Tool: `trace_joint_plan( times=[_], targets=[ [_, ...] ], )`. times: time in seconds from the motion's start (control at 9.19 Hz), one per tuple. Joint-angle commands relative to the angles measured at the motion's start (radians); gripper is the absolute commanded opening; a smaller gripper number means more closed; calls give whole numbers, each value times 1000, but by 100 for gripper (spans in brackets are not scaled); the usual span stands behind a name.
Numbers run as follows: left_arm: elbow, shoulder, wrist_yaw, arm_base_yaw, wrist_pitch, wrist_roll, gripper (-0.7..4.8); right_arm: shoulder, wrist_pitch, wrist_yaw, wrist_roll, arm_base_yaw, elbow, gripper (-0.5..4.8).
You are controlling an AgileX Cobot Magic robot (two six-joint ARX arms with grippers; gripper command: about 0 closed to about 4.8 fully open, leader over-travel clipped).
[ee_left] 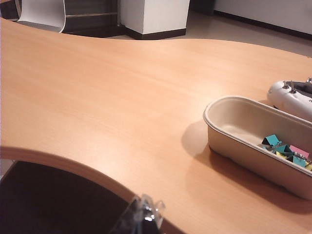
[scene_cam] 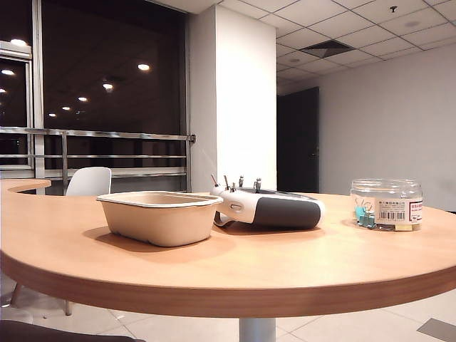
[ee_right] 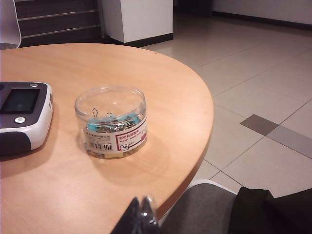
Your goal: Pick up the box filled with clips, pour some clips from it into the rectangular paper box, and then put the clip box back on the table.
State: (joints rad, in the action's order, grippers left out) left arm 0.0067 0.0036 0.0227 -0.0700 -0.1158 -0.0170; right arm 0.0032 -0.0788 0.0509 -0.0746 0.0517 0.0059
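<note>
My left gripper (ee_left: 144,214) hangs back off the near rim of the round wooden table (ee_left: 97,97), its tips just poking into my left wrist view; they look pressed close together, though too little shows for me to tell for certain. Ahead of it lies a broad stretch of bare tabletop running to the far curved edge. My right gripper (ee_right: 141,214) also sits back from the table, over its near edge, with its fingers drawn together and holding nothing. Past the table edge on that side there is tiled floor and a grey chair seat.

The clip jar (ee_right: 111,122), clear plastic with a barcode label and a red-edged sticker, stands upright and lidless on the table ahead of my right gripper, near the rounded edge, apart from both hands. Teal and pale clips lie in its bottom. Beside it is a white-and-grey controller (ee_right: 22,117), not touching it.

The beige pulp tray (ee_left: 253,141) rests on the table on the controller's other side, close to it. Inside it is a small heap of binder clips (ee_left: 285,151), teal, yellow and pink, against one long wall; the rest of its floor is bare.
</note>
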Motion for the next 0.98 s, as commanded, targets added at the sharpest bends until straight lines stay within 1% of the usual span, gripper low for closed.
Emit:
trace_joint_plan(
  times=[0.11,0.22,0.33,0.44,0.54,0.65,0.76,0.87,0.98],
  targets=[
    [0,-1,3,1,13,1,-5,-2,16,-2,-4,2,-2,-1],
    [0,-1,0,1,18,-2,-5,-2,32,-2,-4,2,0,-1],
    [9,-1,-1,1,55,-43,-5,-2,42,-2,-5,1,18,-1],
    [55,-1,-10,1,57,-118,-5,-2,34,-1,-5,1,68,-1],
    [74,-1,-11,1,58,-146,-5,-2,31,-1,-5,1,89,-1],
    [318,75,-47,1,-23,-202,-5,77,-57,80,-74,0,352,-1],
    [529,301,-45,1,-80,-205,-5,289,-63,87,-90,0,572,-2],
    [576,355,-41,1,-86,-206,-5,344,-68,86,-90,1,620,-2],
    [932,803,163,0,-219,-245,-5,875,-273,13,-74,-2,1093,-1]
  ],
)
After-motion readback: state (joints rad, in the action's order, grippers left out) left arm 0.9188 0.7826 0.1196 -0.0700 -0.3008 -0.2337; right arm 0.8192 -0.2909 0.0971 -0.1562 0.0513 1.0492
